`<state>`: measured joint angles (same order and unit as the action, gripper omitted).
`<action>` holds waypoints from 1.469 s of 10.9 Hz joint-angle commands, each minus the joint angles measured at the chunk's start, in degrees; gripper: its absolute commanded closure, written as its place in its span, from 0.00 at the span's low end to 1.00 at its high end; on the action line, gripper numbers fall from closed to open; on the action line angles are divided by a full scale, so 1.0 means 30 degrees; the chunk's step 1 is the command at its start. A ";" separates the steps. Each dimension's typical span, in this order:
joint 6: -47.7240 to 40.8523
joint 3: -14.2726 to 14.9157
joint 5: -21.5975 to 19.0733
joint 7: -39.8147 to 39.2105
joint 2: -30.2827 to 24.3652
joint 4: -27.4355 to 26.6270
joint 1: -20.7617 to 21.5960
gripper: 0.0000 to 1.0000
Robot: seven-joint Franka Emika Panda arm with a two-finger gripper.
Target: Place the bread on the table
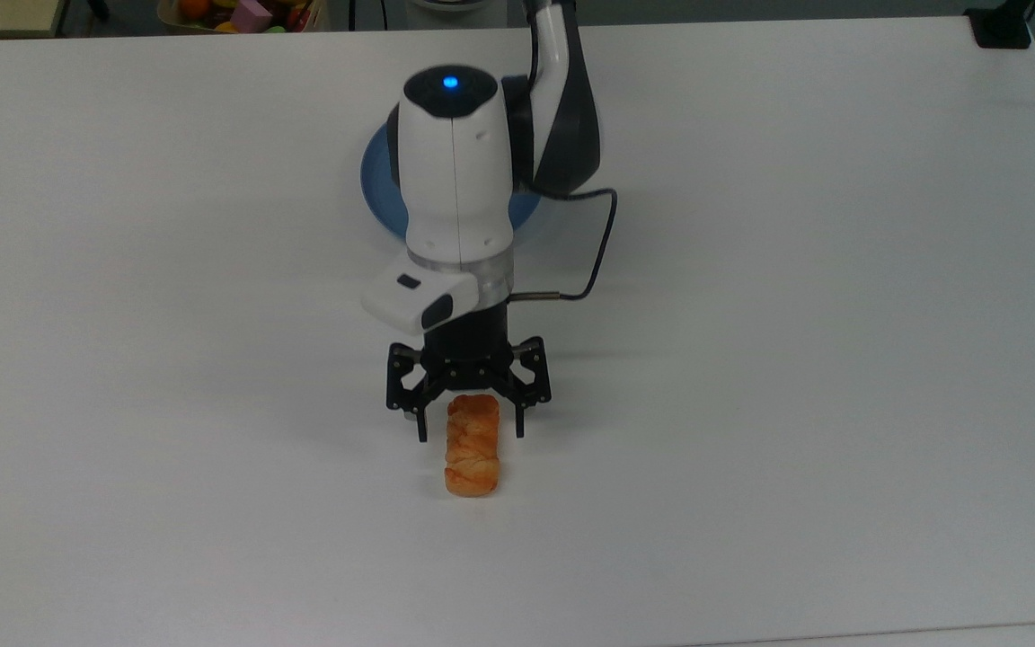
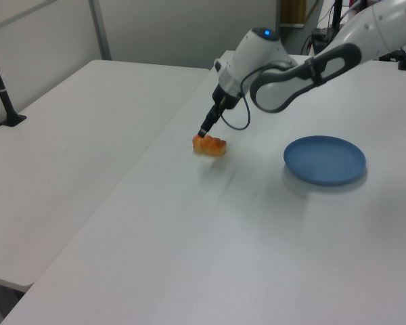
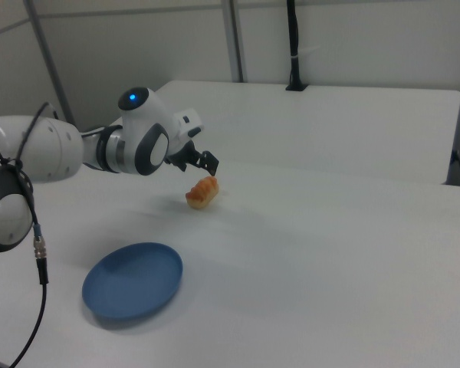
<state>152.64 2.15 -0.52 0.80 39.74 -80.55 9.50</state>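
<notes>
Bread (image 1: 472,447) lies flat on the white tabletop (image 1: 796,359), well apart from the blue plate (image 2: 325,160); the tool (image 1: 468,422) hovers above its near end, spread wide, apparently having released it.

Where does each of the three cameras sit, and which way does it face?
Top view: overhead, looking down on the table; arm's end and open gripper above the bread.
Left view: raised beside the table; blue plate right of the bread.
Right view: opposite side; plate below-left.
All three share bread and plate.
</notes>
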 commanded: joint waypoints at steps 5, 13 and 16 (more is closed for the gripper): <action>-1.0896 0.0162 0.0550 -0.0499 -0.9340 -0.4645 -0.0731 0.00; -1.8208 0.0599 0.0964 -0.0470 -1.5178 -0.7224 -0.1261 0.00; -1.9413 0.0719 0.0964 -0.0470 -1.5562 -0.7224 -0.1290 0.00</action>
<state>96.25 3.67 1.71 0.20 -4.81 -100.17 5.12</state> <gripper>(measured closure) 0.000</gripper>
